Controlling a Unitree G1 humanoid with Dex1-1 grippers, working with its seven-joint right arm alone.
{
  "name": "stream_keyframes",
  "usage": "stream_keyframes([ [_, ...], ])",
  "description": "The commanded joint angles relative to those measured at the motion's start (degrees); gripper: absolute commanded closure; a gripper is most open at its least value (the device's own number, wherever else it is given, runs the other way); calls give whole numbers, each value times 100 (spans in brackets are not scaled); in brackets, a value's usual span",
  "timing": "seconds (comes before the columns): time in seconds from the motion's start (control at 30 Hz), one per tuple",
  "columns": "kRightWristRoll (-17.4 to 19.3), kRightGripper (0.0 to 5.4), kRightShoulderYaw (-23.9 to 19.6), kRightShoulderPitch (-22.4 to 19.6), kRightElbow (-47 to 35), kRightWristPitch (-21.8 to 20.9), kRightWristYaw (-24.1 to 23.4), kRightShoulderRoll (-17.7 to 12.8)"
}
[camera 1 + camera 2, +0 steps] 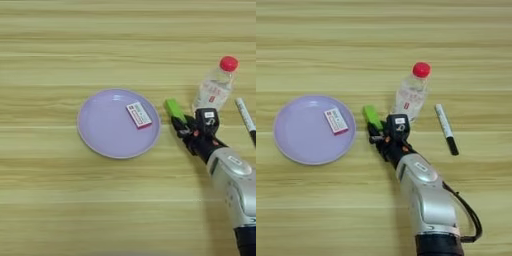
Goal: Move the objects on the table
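A wide light tan wooden table (50, 210) with horizontal grain streaks fills both views. On it sits a round lilac plate (100, 135), and a small flat white box with a red edge and print (139, 114) lies inside it, toward the plate's right side; the print is too small to read. Just right of the plate, the small bright green rectangular block (175, 109) is pinched at its near end by the right gripper (181, 122), whose two black fingers close on it and hide that end; whether the block touches the table cannot be told. Behind the gripper stands a clear plastic bottle with a red cap (412, 95), its base hidden by the gripper's body. A white marker with a black cap (446, 128) lies to the right, cut off in the left eye view. The silver forearm (426, 195) runs off the bottom edge.
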Motion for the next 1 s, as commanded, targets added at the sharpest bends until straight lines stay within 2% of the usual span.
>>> stream_keyframes([
  [0.03,25,399,-15,-283,-587,-56,-67,-106],
  [0.5,-56,399,424,-344,-1467,326,-20,-87],
  [0.77,-94,399,1107,-498,-1622,538,63,162],
  [1.0,-124,399,1735,-409,-1456,672,219,330],
])
